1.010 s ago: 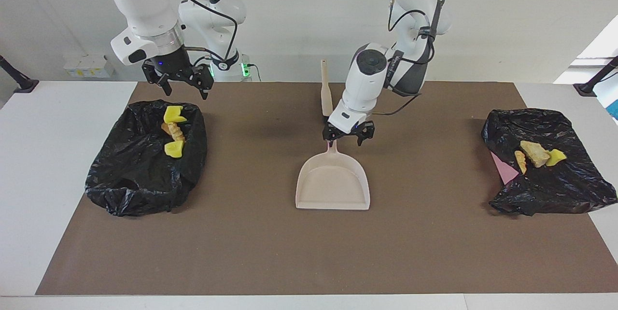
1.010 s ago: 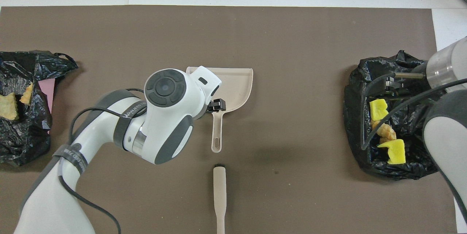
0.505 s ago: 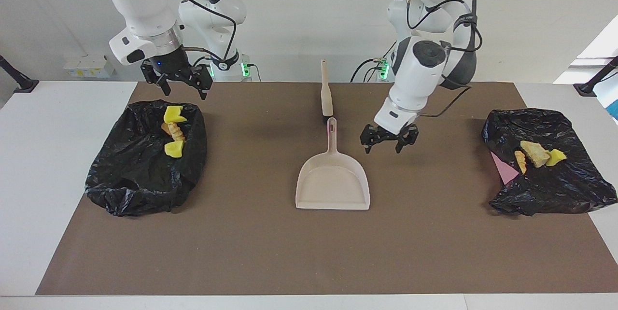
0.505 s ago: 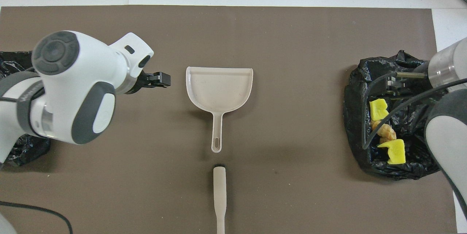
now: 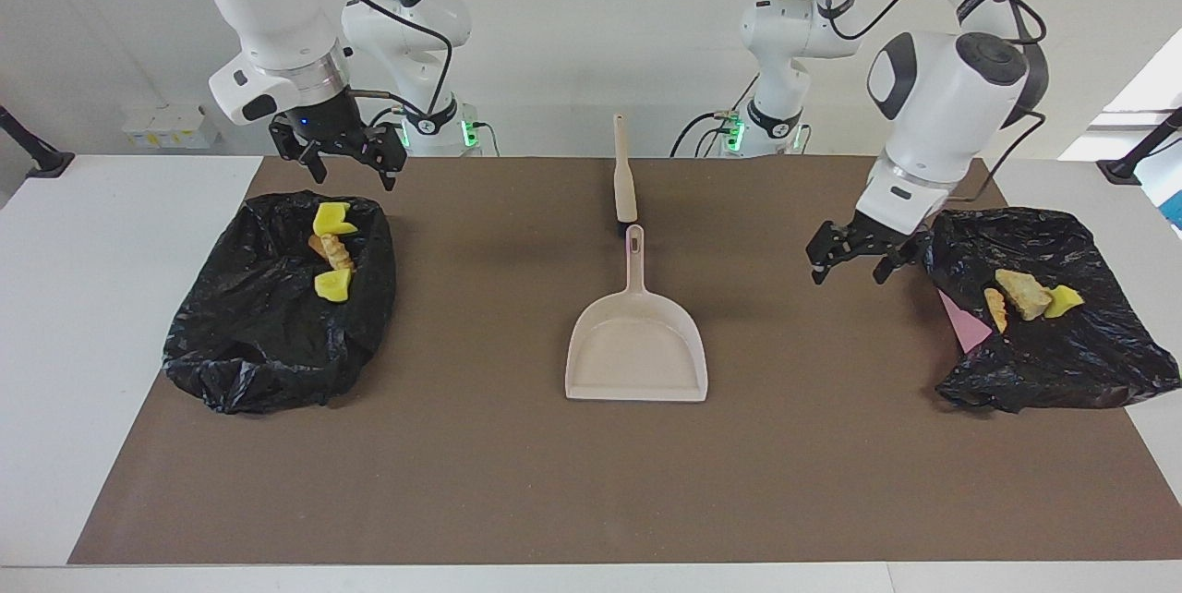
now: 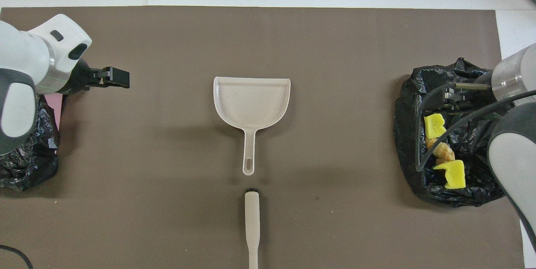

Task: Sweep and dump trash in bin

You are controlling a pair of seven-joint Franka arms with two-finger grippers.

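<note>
**Station state, read across the facing frame from left to right**

1. Upper left of the frame: the right gripper point(image 5: 355, 170) hangs over the robot-side rim of a black bag point(image 5: 259, 344). Its fingers are spread and hold nothing. This arm appears to be waiting, parked above the bag.

2. Left of the frame, toward the right arm's end of the table: the bag lies open-mouthed on the brown mat point(image 5: 462, 482). Part of the trash point(image 5: 332, 285) rests inside it as yellow and tan chunks, stacked near the rim closest to the robots.

3. Centre of the frame: the dustpan point(image 5: 637, 344) lies flat on the mat with its handle pointing toward the robots. Its tray shows no chunks. The brush point(image 5: 625, 177) lies in line with that handle, nearer to the robots. Both tools are untouched by any gripper; I judge them set down because sweeping is finished.

4. Right of centre: the left gripper point(image 5: 850, 272) hangs over the mat, just beside a second black bag point(image 5: 1062, 362). Its fingers are spread and empty.

5. Right of the frame: the second black bag carries the remaining chunks on its crumpled top. A pink corner point(image 5: 960, 325) shows from under it.

6. Judgement: the trash is all bagged and the task looks essentially complete.
</note>
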